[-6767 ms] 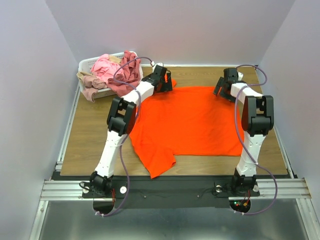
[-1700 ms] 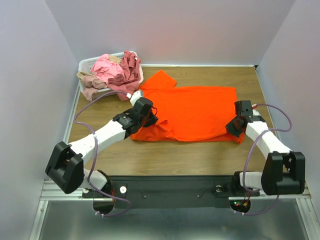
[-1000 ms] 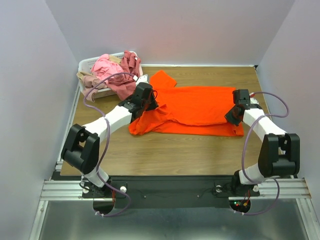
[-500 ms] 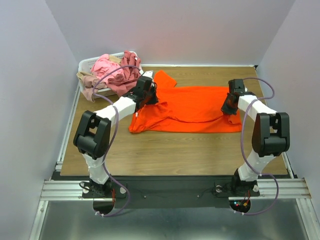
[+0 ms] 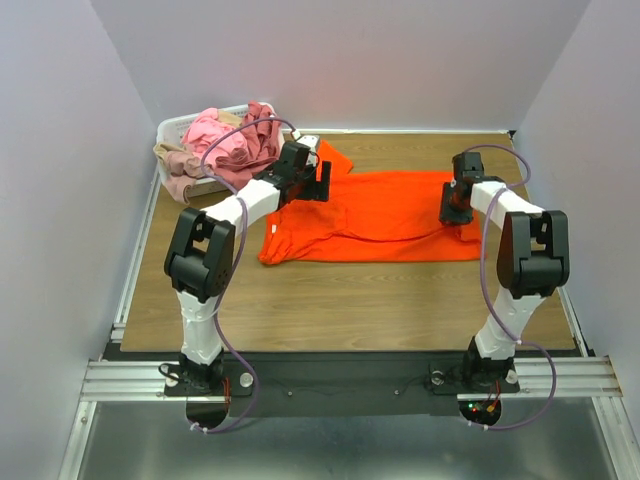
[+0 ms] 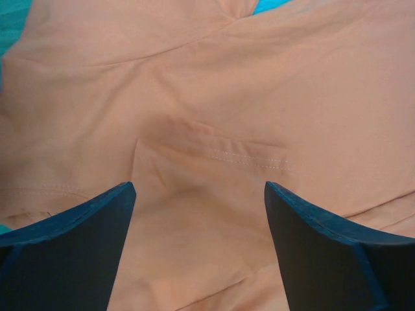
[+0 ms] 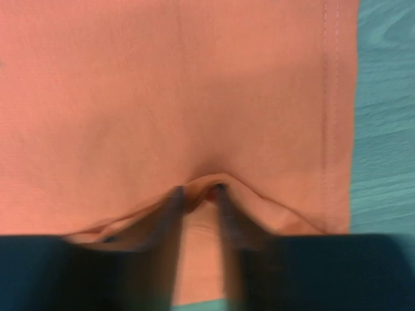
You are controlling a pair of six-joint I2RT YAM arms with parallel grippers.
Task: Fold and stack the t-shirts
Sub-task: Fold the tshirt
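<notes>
Wooden desk (image 5: pixel 400 290), orange t-shirt (image 5: pixel 390 215) half-folded: left gripper (image 6: pixel 199 188) gapes empty over it, while right gripper (image 7: pixel 198 191) nips a ridge near its hem (blurry), apparently settling the fold.

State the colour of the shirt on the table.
The shirt is plain bright orange, clearest in the top external view.

T-shirt (image 5: pixel 390 215) lies on the table (image 5: pixel 350 300), centred toward 12 o'clock. Basket (image 5: pixel 167 127) sits at the table's 10 o'clock corner, heaped t-shirts (image 5: pixel 225 137) in it (some draped over its rim).
</notes>
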